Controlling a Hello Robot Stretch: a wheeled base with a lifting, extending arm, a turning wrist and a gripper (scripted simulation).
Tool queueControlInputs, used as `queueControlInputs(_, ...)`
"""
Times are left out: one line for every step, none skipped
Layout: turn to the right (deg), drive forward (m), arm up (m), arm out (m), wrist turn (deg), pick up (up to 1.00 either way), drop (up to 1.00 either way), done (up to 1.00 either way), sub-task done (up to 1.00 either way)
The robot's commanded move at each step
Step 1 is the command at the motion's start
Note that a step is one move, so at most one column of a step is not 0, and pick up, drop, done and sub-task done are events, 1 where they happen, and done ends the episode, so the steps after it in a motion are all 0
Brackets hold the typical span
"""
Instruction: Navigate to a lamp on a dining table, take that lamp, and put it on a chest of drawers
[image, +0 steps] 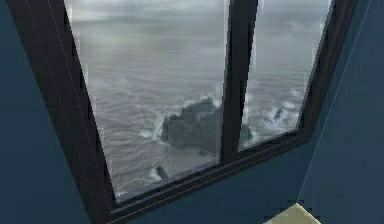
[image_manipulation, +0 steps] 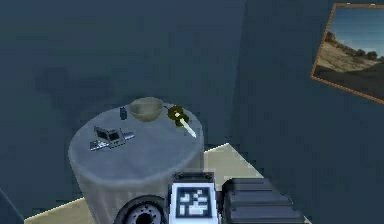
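We see our pincer (image_manipulation: 140, 213) by the table's (image_manipulation: 150, 152) near edge; we cannot tell whether it holds anything. A bowl (image_manipulation: 146, 108) sits on the table's far side.

We take this for a room in a home. A small round table (image_manipulation: 140, 165) stands on a pale floor (image_manipulation: 232, 165) before dark blue walls (image_manipulation: 60, 60), and on the table sit a bowl (image_manipulation: 146, 108) and a few small household objects (image_manipulation: 108, 138). On the wall up and to the right of the table hangs a framed landscape picture (image_manipulation: 350, 50). A large dark-framed window (image: 150, 90) looks out on sea and rocks.
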Motion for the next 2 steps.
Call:
queueControlInputs(0.0,0.0,0.0,0.46,0.0,0.0,0.0,0.0,0.0)
queueControlInputs(0.0,0.0,0.0,0.0,45.0,0.0,0.0,0.0,0.0)
